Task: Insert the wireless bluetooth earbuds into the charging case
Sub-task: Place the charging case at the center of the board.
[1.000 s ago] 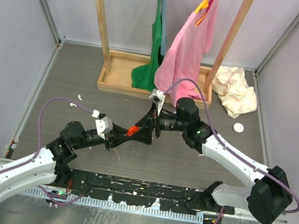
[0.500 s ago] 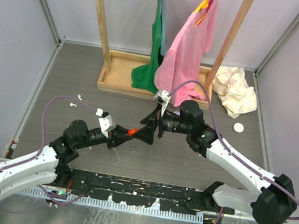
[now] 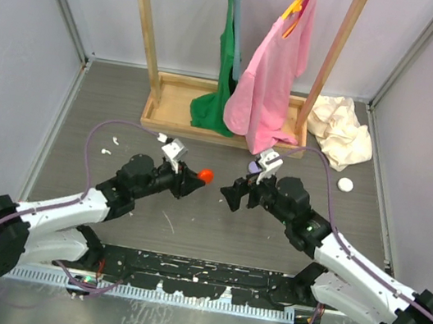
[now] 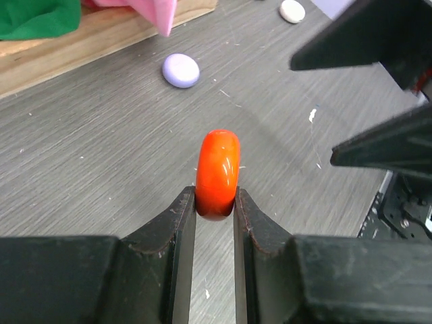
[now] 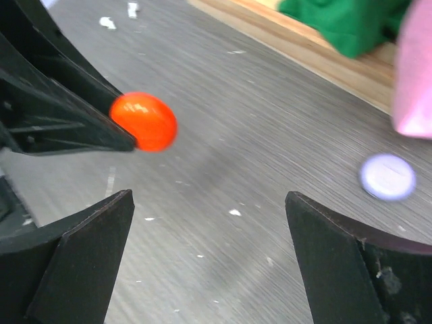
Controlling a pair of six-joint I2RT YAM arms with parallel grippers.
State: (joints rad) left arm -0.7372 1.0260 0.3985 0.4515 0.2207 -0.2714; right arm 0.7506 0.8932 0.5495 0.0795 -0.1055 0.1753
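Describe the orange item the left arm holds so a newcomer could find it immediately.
From the wooden clothes rack at the back, look just in front of its base, where the left gripper pinches a glossy orange oval object edge-up above the table. The nearby lilac disc and white disc are pale and lie flat.

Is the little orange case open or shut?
Shut. The orange case, pinched in the left hand, looks like one smooth closed pebble in both wrist views, with no lid lifted.
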